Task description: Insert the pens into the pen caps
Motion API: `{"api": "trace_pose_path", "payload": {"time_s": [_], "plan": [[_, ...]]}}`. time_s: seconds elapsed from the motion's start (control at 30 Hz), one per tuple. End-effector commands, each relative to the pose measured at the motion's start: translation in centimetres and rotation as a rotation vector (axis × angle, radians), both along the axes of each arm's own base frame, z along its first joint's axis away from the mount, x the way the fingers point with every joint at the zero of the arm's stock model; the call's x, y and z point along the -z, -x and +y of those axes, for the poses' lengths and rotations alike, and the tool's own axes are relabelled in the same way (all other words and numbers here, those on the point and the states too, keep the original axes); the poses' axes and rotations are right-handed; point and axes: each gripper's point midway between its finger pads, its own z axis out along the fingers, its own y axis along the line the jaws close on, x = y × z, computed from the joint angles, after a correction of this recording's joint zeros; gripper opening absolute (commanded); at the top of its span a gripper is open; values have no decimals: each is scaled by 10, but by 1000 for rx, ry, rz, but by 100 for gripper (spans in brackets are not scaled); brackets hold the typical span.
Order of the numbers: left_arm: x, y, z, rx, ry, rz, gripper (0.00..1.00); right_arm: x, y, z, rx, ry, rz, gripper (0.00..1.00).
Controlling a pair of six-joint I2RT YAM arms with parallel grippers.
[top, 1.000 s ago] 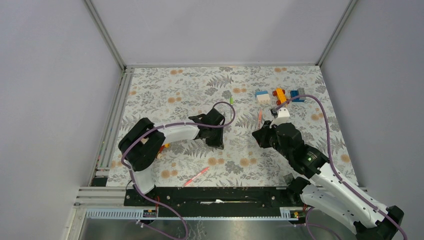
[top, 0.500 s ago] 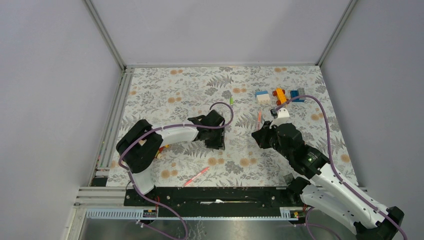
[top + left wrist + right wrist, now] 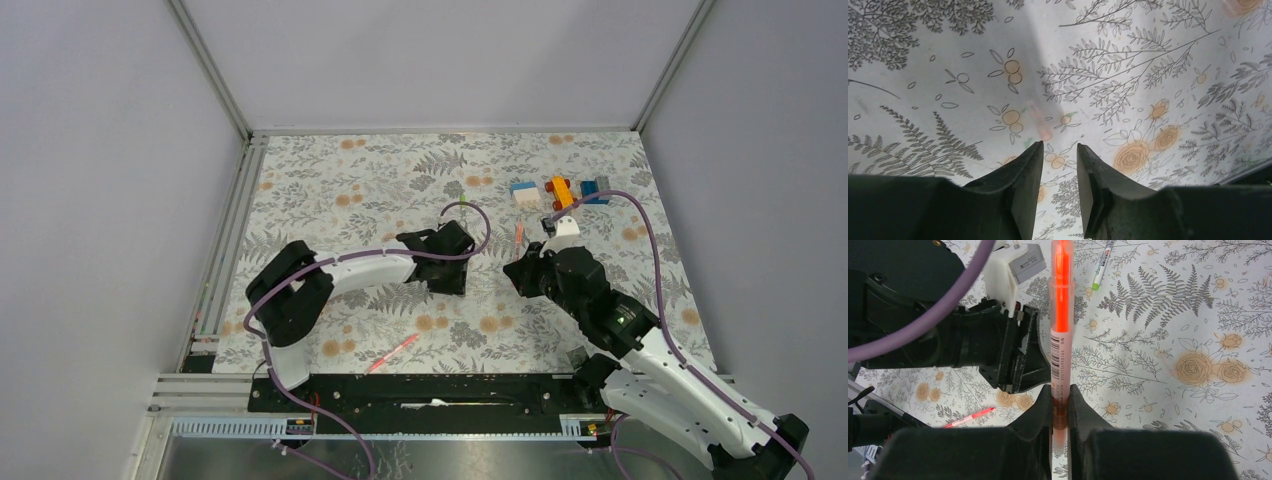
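Note:
My right gripper (image 3: 1060, 390) is shut on a pink-red pen (image 3: 1061, 315) and holds it above the table, pointing away; it also shows in the top view (image 3: 519, 236). My left gripper (image 3: 1059, 146) is open and empty, low over the mat. A blurred pale pink cap (image 3: 1040, 120) lies just ahead of its fingertips. In the top view the left gripper (image 3: 452, 278) sits left of the right gripper (image 3: 522, 268). A second pink pen (image 3: 392, 352) lies near the front edge. A white pen with a green end (image 3: 1102, 265) lies further back.
Blocky toys stand at the back right: a white-blue one (image 3: 525, 193), an orange-red one (image 3: 560, 190) and a blue one (image 3: 595, 190). The left arm's purple cable (image 3: 478, 225) loops over the mat. The left wrist body (image 3: 998, 355) is close to the held pen.
My left arm has stretched to the right, bringing its gripper closer to the right gripper. The right gripper and its pen have hardly moved.

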Motion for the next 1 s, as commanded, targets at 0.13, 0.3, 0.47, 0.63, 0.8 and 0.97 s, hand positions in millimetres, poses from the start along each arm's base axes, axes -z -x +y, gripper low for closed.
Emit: {"api": "trace_pose_path", "payload": {"time_s": [0.13, 0.3, 0.47, 0.63, 0.8, 0.97], "plan": [[1, -22, -6, -119, -94, -80, 34, -17, -2, 3, -3, -48, -44, 0], [2, -29, -5, -152, -132, -114, 33, -17, -1, 1, -2, -44, -46, 0], [13, -30, -11, -162, -128, -114, 33, -18, -1, -1, 1, -42, -53, 0], [17, -29, -17, -169, -115, -118, 32, -18, -1, -1, 0, -38, -50, 0], [1, -27, -23, -186, -63, -150, 36, -20, 0, -2, 1, -42, -54, 0], [-19, -26, -28, -224, 5, -174, 41, -33, 1, -7, 19, -50, -82, 0]]}}
